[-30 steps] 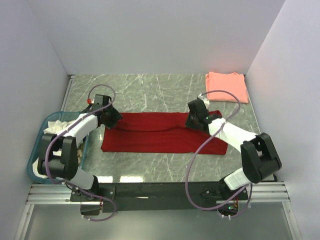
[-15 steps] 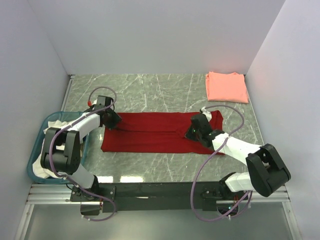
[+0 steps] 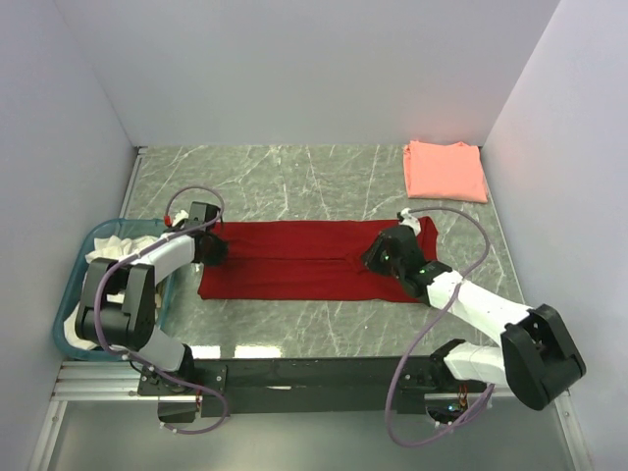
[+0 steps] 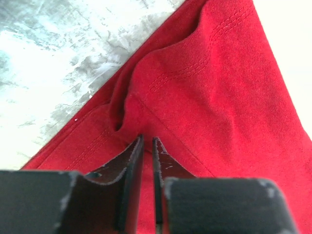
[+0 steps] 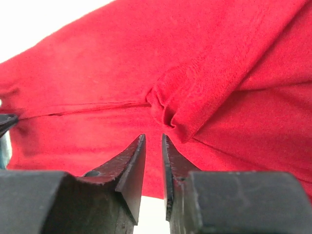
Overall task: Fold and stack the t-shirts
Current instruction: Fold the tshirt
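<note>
A red shirt point(image 3: 314, 260) lies flattened into a long band across the middle of the grey marbled tabletop point(image 3: 294, 177), its length running left to right. The left claw point(image 3: 209, 246) sits low at the band's left end, near the far edge. The right claw point(image 3: 381, 254) hovers above the cloth toward the right end. Neither seems to pinch the cloth, though the fingers are too small to read from up here. A pink shirt point(image 3: 444, 170) lies folded in the far right corner, well apart. A teal bin point(image 3: 65, 319) holding white cloth point(image 3: 103, 250) stands at the left edge, beside the left arm.
</note>
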You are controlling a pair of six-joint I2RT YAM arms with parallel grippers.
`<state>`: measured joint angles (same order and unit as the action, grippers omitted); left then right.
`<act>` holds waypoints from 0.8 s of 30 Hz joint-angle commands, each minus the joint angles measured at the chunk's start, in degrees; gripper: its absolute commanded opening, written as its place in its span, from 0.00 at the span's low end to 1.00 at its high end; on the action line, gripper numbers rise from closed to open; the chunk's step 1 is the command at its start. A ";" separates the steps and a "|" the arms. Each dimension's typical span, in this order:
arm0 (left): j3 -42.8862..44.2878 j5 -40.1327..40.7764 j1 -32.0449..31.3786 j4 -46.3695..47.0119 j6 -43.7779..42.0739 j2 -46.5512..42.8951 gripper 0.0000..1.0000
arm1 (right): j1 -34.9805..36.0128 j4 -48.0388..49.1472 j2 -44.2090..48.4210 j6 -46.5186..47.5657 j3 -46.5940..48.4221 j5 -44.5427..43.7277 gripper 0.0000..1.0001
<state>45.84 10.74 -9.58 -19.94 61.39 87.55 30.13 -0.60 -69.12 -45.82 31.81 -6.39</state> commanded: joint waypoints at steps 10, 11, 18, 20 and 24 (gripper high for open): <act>8.10 2.44 -3.85 -1.32 -6.53 -8.00 0.38 | -18.52 -13.45 -4.32 14.95 15.81 8.06 0.40; 8.82 2.70 -6.30 -1.41 -6.98 -8.01 0.41 | -20.09 -14.85 -6.27 15.93 20.00 8.41 0.40; 16.63 -2.39 -20.46 1.13 -10.58 -2.74 0.54 | -23.96 -18.56 -23.14 19.37 32.16 9.11 0.46; 19.01 -2.57 -25.71 1.14 -11.55 0.68 0.56 | -25.03 -18.56 -25.61 19.19 34.27 10.95 0.46; 25.24 -3.62 -32.15 1.49 -12.95 6.57 0.58 | -26.35 -19.52 -30.97 19.37 37.09 10.97 0.46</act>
<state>66.87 9.15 -38.35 -19.29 51.11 91.64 4.80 -18.13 -98.24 -27.94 65.19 3.70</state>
